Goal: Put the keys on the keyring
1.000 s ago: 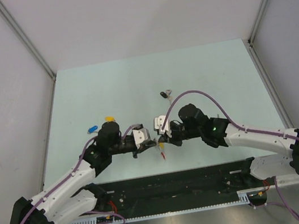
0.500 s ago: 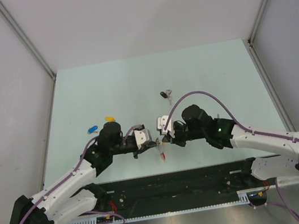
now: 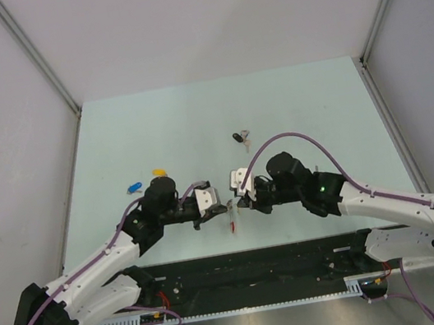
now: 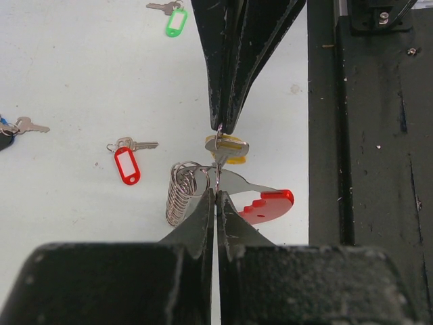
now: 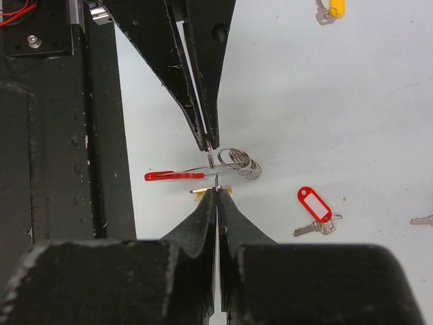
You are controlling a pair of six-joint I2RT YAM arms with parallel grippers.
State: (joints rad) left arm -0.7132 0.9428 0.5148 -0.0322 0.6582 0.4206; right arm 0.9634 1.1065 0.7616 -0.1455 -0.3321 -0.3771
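Note:
The keyring [image 4: 267, 206] hangs above the table: a flat red piece, a thin wire and a bunch of silver rings [image 4: 179, 198]. My left gripper [image 4: 216, 190] is shut on its wire. My right gripper [image 5: 216, 190] faces it tip to tip and is shut on a silver key with a yellow tag [image 4: 227, 148]. That key is just short of the wire near the left fingertips [image 5: 208, 143]. In the top view the left gripper [image 3: 223, 206] and right gripper [image 3: 237, 203] meet at the near middle, with the keyring's red piece [image 3: 232, 223] dangling below.
Loose keys lie on the pale table [image 3: 290, 100]: a red-tagged one [image 5: 312, 206], a green-tagged one [image 4: 174, 20], a black-tagged one [image 3: 239, 136], a yellow-tagged one [image 3: 159, 172] and a blue-tagged one [image 3: 133, 186]. The black base rail [image 3: 259, 264] runs along the near edge.
The right arm has shifted slightly right. Both grippers stay shut and tip to tip.

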